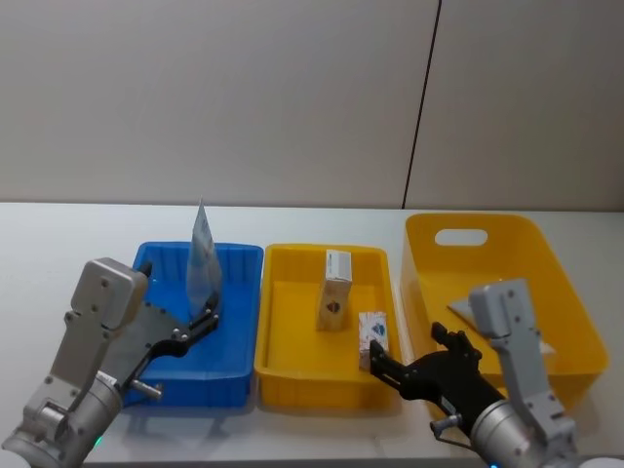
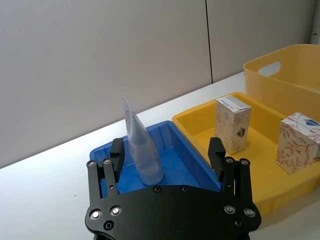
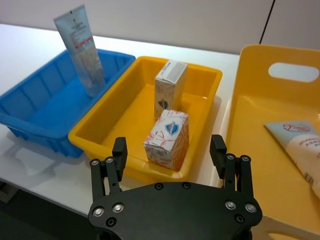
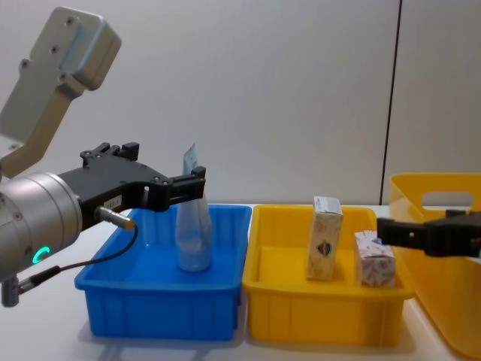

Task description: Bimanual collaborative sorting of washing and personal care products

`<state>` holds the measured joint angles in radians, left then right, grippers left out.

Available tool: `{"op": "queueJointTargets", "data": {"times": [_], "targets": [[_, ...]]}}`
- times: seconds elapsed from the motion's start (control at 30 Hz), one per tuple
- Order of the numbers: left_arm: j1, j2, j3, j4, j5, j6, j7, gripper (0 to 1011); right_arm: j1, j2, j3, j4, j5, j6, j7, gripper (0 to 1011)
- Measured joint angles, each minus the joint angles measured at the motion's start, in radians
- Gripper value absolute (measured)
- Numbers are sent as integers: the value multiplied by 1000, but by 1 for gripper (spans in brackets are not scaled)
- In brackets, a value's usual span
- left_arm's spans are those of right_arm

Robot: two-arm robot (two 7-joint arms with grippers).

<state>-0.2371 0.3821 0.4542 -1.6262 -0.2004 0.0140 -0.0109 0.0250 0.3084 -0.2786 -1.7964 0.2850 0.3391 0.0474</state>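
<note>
A light-blue squeeze tube (image 1: 202, 261) stands cap-down and upright in the blue bin (image 1: 239, 336). My left gripper (image 2: 167, 155) is open in front of it, the tube (image 2: 142, 150) closer to one finger and not clamped. In the yellow tray (image 1: 292, 356) stand a tall cream carton (image 1: 335, 290) and a shorter patterned box (image 1: 373, 331). Just in front of that box (image 3: 167, 137) my right gripper (image 3: 168, 152) is open, at the tray's near rim. Another tube (image 3: 299, 145) lies flat in the big yellow bin (image 3: 260, 75).
The blue bin, the yellow tray and the tall handled yellow bin (image 1: 487, 239) stand side by side on a white table (image 1: 78, 244). Bare table lies to the left of the blue bin and behind all three. A grey wall closes the back.
</note>
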Motion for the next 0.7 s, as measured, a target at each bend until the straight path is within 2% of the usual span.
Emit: {"op": "queueJointTargets", "data": {"times": [0.37,0.7], "targets": [[0,0,0,0,0,0,0,1001,43,-48,-34,57,-40,53,-46,1003],[0,0,0,0,0,0,0,1001,76,-83,-53,107,-61,64,-58,1003]]}}
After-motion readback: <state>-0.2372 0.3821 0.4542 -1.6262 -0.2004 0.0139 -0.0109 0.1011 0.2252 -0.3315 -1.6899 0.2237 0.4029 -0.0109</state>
